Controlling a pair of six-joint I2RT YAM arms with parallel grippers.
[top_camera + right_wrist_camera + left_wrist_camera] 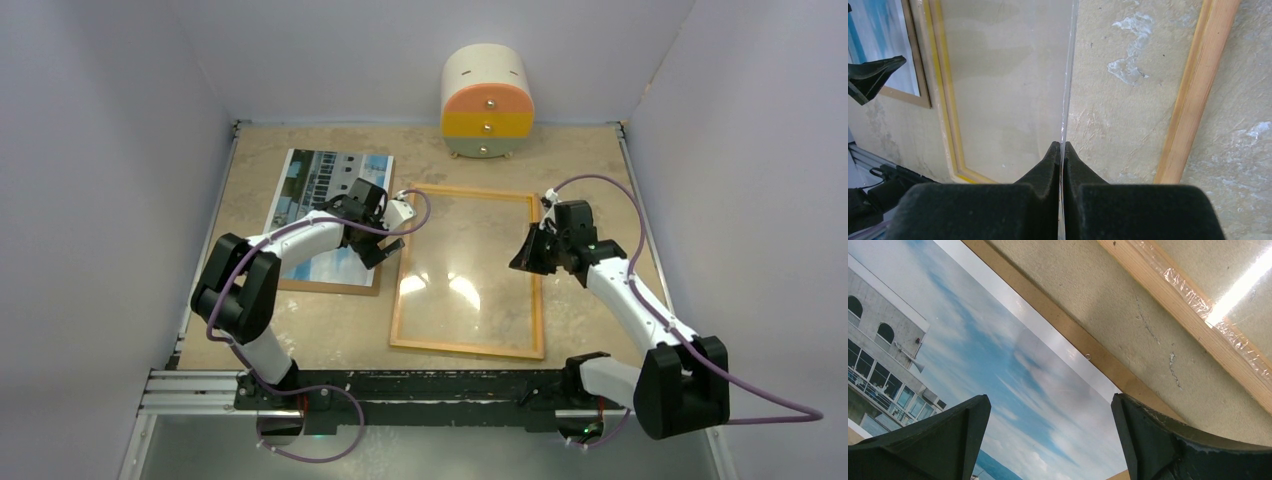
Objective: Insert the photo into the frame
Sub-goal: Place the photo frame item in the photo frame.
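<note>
The photo [315,195] lies face up on a brown backing board [335,286] at the left. It fills about half of the left wrist view [998,365], with the board's edge [1073,335] beside it. My left gripper [378,232] is open and empty over the photo's right part [1050,440]. The frame [541,300] lies wood back up in the middle. My right gripper [530,255] is shut on the right edge of the clear glass pane [1008,80], held edge-on between the fingers [1062,150] and raised off the frame's right rail [1193,95].
A small round drawer cabinet [487,102] in cream, orange and yellow stands at the back. Grey walls close in the left, right and back sides. The frame's left rail [1188,305] carries clear tape. A left fingertip [873,75] shows in the right wrist view.
</note>
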